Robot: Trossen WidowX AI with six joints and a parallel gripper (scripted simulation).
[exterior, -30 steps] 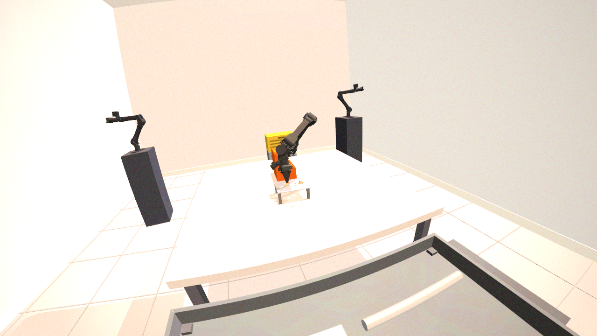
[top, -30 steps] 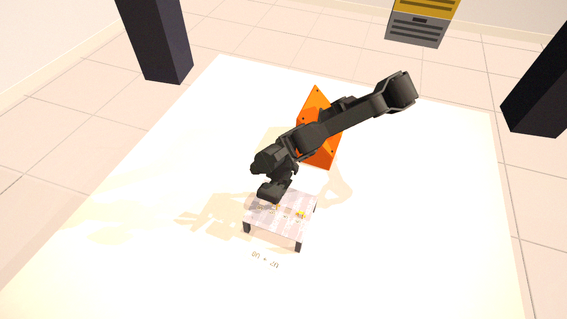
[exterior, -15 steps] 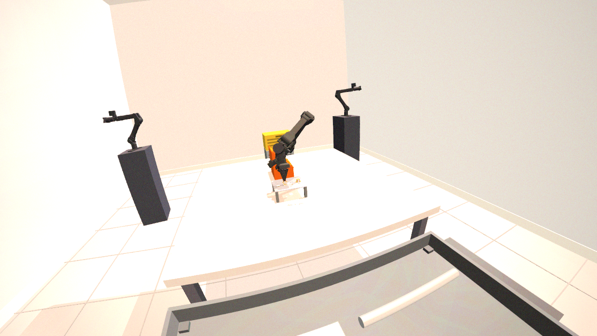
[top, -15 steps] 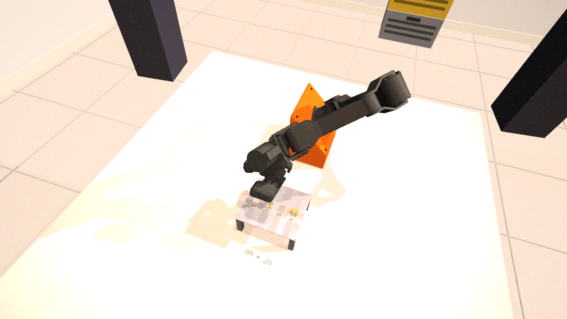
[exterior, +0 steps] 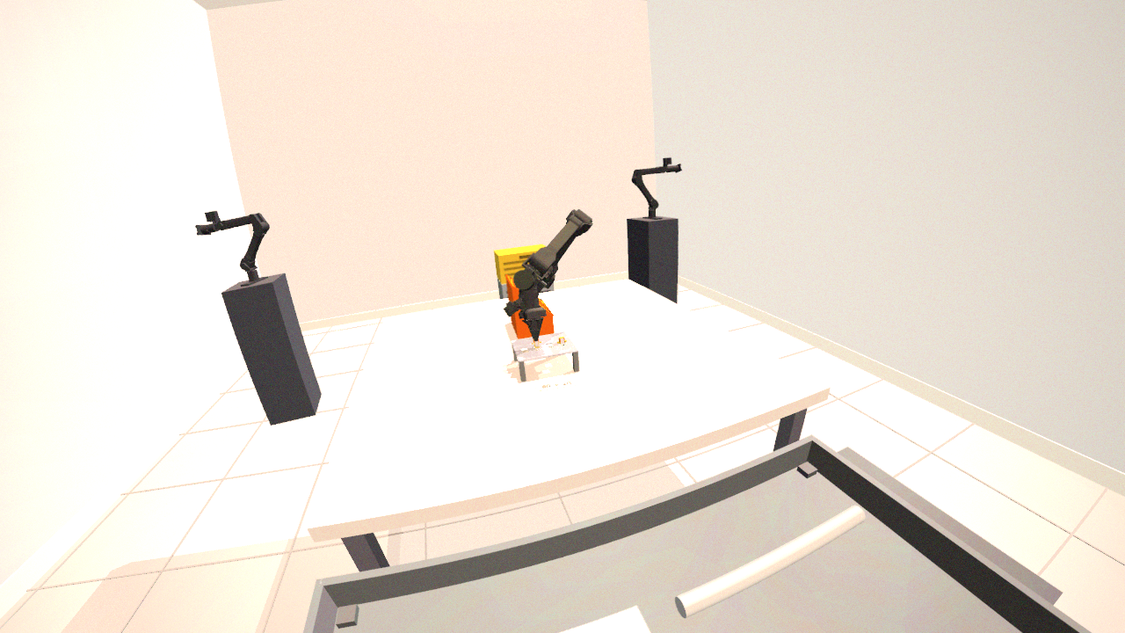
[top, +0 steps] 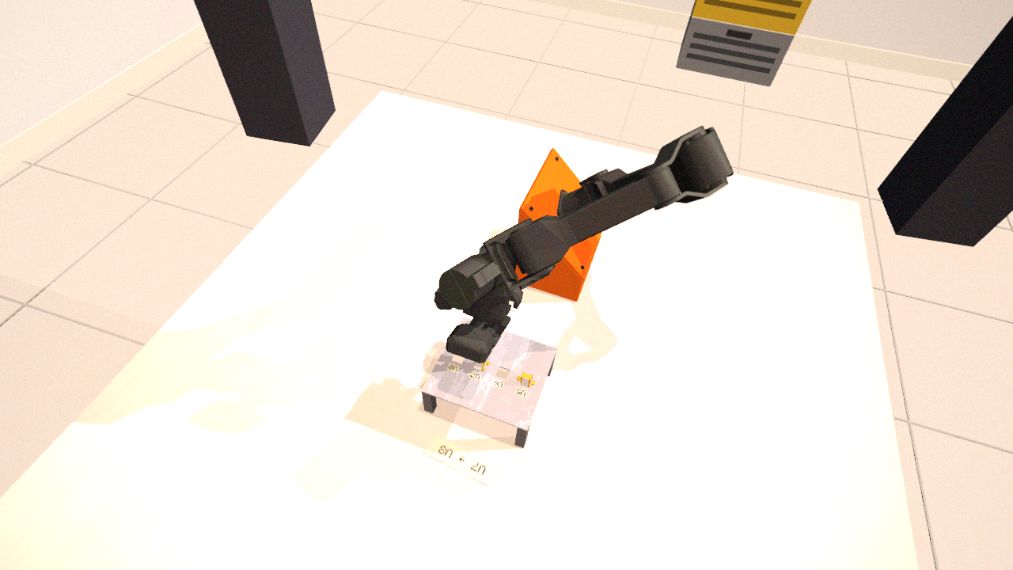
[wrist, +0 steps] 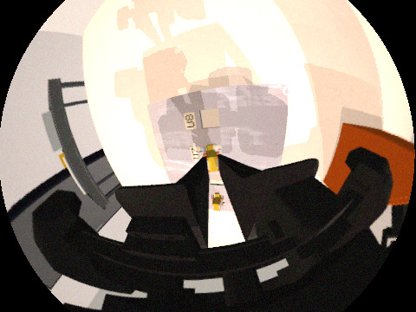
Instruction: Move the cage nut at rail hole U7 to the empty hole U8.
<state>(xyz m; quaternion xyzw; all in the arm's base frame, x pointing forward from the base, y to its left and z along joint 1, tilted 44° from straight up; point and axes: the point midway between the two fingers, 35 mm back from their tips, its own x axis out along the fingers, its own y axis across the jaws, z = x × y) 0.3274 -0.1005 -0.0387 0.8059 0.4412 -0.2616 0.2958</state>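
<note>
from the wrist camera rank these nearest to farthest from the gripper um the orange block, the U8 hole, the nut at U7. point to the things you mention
1. Nut (top: 484, 366) (wrist: 211, 159) at U7, between the jaws
2. U8 hole (wrist: 210, 118), just beyond
3. Orange block (top: 551, 289) (exterior: 538, 323) (wrist: 368, 162), off right
</note>
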